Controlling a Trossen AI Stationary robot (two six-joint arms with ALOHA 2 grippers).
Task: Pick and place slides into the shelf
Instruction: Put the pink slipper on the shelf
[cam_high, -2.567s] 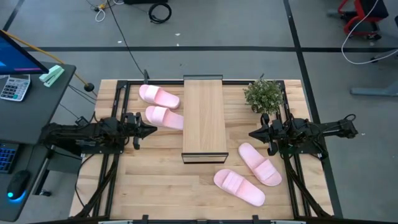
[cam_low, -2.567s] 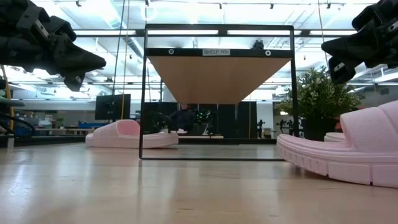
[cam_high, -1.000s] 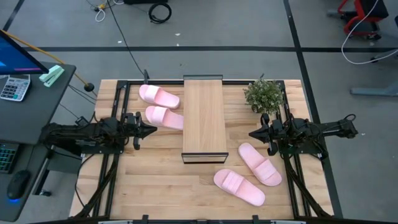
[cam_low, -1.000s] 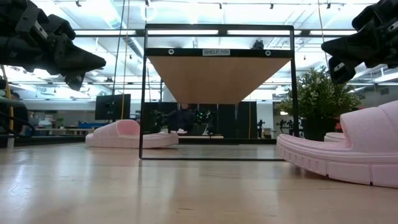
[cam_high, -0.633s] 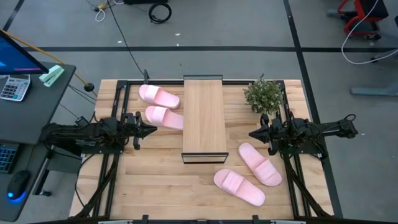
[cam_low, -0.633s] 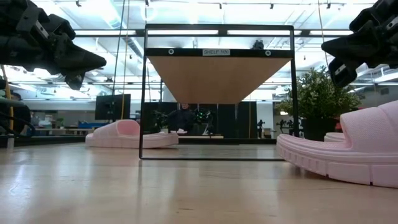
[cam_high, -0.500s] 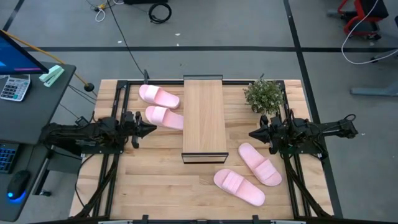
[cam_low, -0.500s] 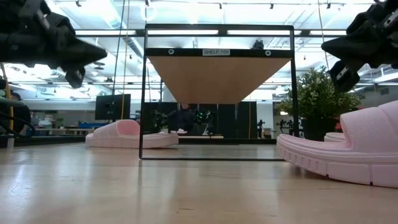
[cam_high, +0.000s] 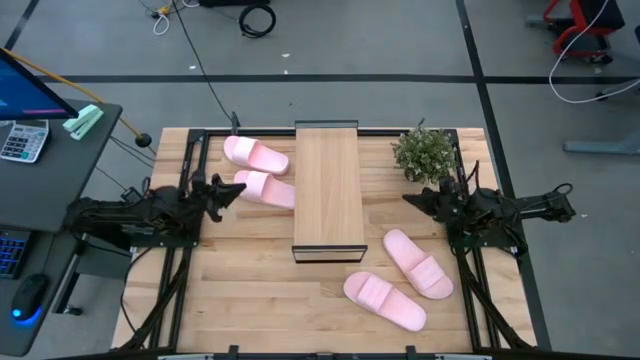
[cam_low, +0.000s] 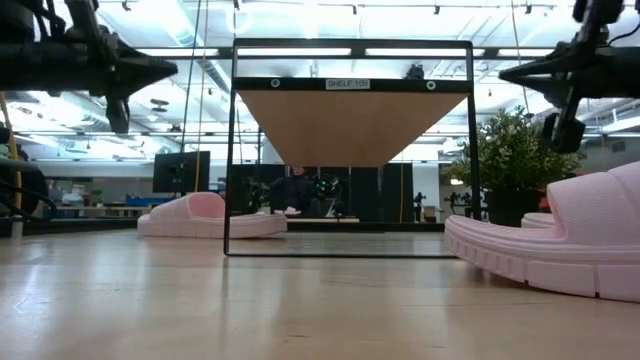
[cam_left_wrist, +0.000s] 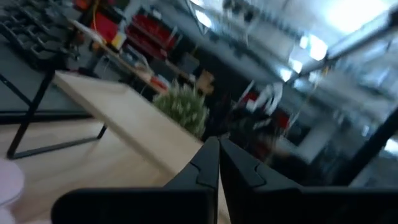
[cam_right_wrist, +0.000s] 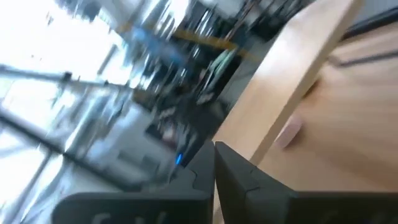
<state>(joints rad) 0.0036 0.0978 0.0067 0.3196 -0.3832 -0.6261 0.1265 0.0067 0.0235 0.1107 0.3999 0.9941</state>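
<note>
On the plank-patterned wooden counter (cam_high: 250, 290), the long narrow shelf of pale smooth wood on a thin black metal frame (cam_high: 328, 190) stands in the middle with nothing on its top panel. Four pale pink foam slide sandals lie on the counter around it: one at the far left (cam_high: 256, 154), a second just nearer and touching the shelf's left edge (cam_high: 266, 189), a third to the right of the shelf's near end (cam_high: 418, 264), and a fourth nearest the front edge (cam_high: 385, 300). The left gripper (cam_high: 238, 188) hangs above the counter beside the second sandal, its fingers pressed together and holding nothing. The right gripper (cam_high: 410, 200) hovers right of the shelf, just below a small green potted plant (cam_high: 424, 153), its fingers likewise pressed together and empty.
</note>
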